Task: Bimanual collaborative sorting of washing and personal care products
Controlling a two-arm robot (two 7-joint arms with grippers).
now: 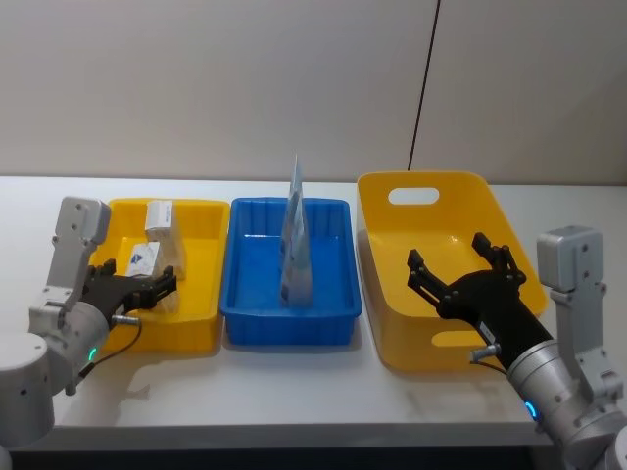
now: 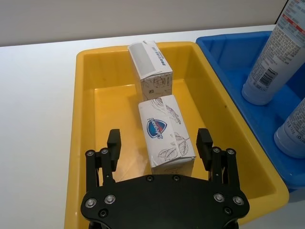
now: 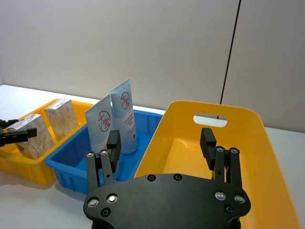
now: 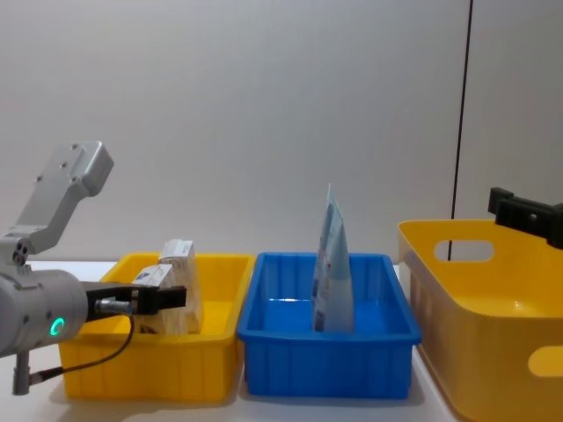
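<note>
My left gripper [image 2: 159, 143] is at my 10 o'clock, over the near end of the yellow tray [image 1: 201, 211]. Its jaws are wide apart and hold nothing. One finger stands on each side of the near end of the pack [image 2: 164, 133], and I see a gap to it on both sides. This pack lies flat in the tray with its blue label up. The box [image 2: 151, 64] is just beyond it, toward 12 o'clock, very close to it, perhaps touching.

At 12 o'clock the blue tray [image 1: 245, 255] keeps two tubes [image 3: 125, 114], upright on their caps, one just beside the other.

My right gripper [image 3: 160, 138] hangs at 2 o'clock above the basket [image 1: 431, 230], jaws spread wide, empty also. The part of the basket floor that I can see is bare.

My judgement: the sorting is just starting — boxes in one tray, tubes in the other, no product left on the table that I can see. What comes next, I think, is to close my left gripper on the pack and lift it.
</note>
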